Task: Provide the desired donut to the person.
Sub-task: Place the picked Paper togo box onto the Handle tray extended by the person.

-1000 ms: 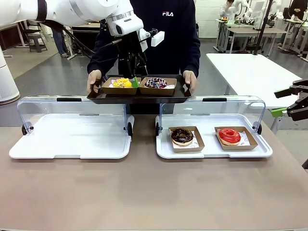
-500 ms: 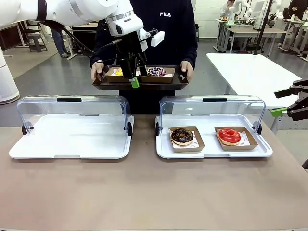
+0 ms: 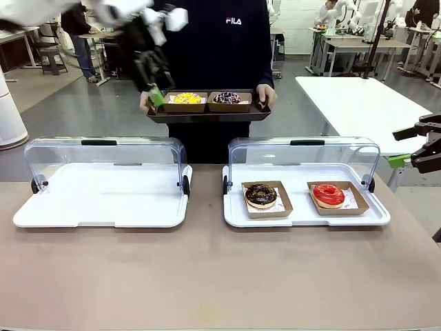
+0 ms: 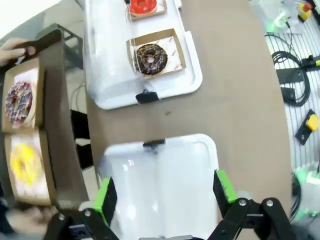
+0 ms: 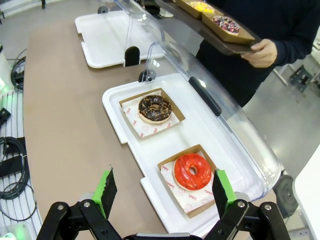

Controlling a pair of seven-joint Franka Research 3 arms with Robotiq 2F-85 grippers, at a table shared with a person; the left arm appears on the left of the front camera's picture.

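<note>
The person (image 3: pixel 227 41) in a black sweatshirt holds a dark tray (image 3: pixel 207 115) with both hands across the table. On it sit a yellow donut (image 3: pixel 187 98) and a purple-sprinkled donut (image 3: pixel 227 98), each in a cardboard box. My left gripper (image 3: pixel 153 86) hangs blurred just left of the tray's corner; the left wrist view shows it open (image 4: pixel 164 195) and empty, the yellow donut (image 4: pixel 24 167) off to its left. My right gripper (image 3: pixel 403 146) waits at the table's right edge, open (image 5: pixel 162 192) and empty, to the right of a red donut (image 5: pixel 191 171).
Two white display trays with raised clear lids lie on the brown table. The left tray (image 3: pixel 103 196) is bare. The right tray (image 3: pixel 303 215) holds a chocolate donut (image 3: pixel 260 195) and the red donut (image 3: pixel 329 194) in cardboard boxes. A white table (image 3: pixel 358 103) stands beyond at the right.
My left gripper has pulled away from the person's tray, up and to the left, empty. The person has raised the tray and shifted it slightly right. The right arm is still.
</note>
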